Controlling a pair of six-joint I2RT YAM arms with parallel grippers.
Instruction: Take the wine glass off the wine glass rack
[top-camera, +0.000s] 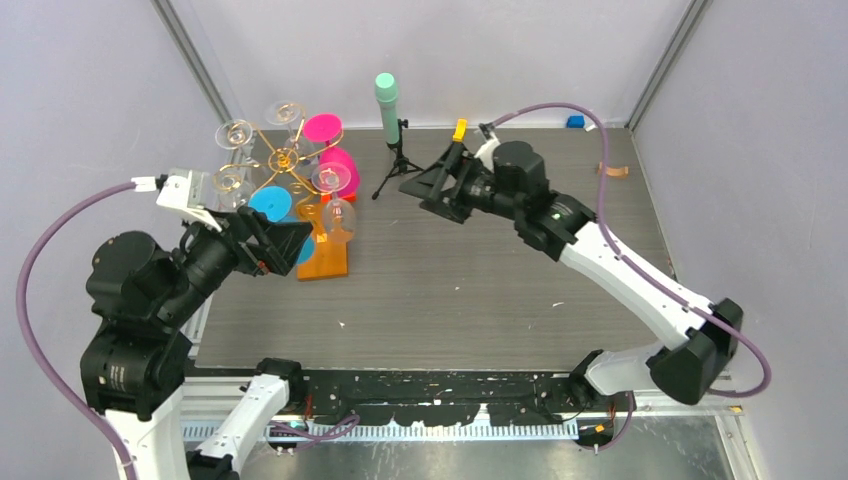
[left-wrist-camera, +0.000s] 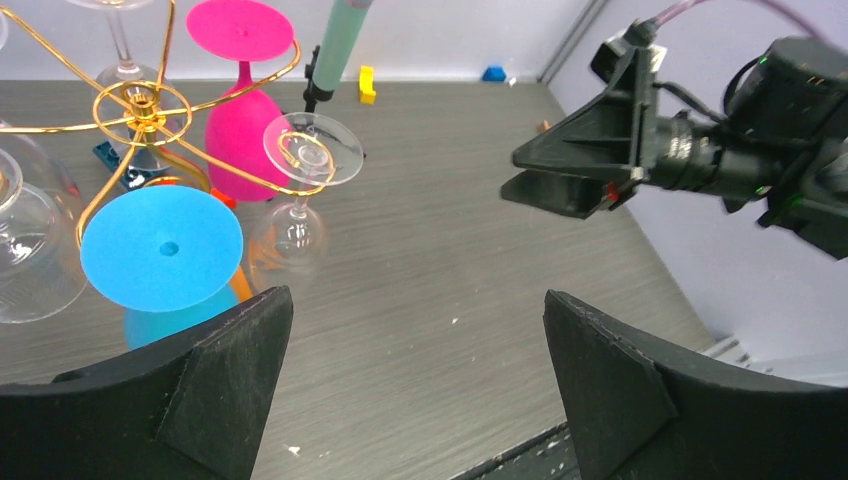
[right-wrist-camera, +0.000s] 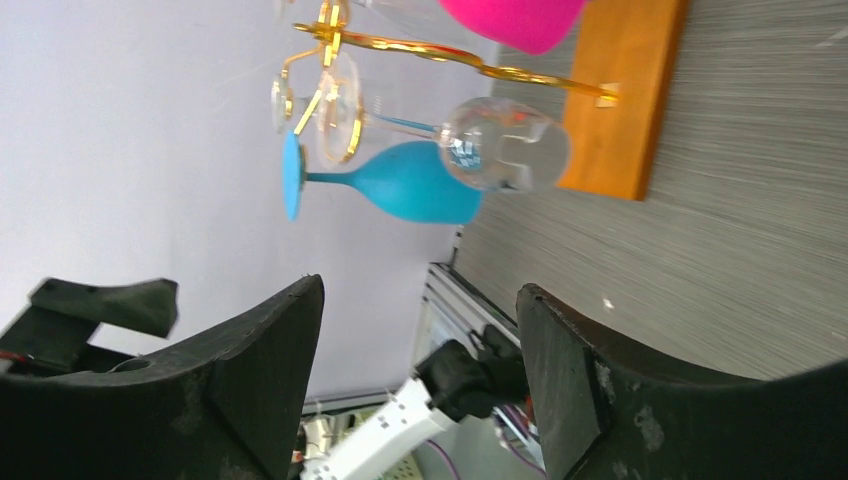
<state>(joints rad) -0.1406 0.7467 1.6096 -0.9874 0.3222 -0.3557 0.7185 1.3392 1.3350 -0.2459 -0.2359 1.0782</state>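
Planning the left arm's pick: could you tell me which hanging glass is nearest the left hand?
The blue glass, its bowl just beyond the left hand; the pink glass and clear glasses hang farther off.

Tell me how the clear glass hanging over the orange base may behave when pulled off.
The clear glass looks thin-walled, so probably fragile under a hard squeeze. It hangs upside down by its foot in a scroll of the wine glass rack, so it may swing or catch. Its smooth bowl is likely slippery.

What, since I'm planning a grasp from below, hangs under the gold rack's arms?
Hanging upside down: a blue glass, a pink glass, clear glasses. Below, the orange base, partly covered by the left gripper.
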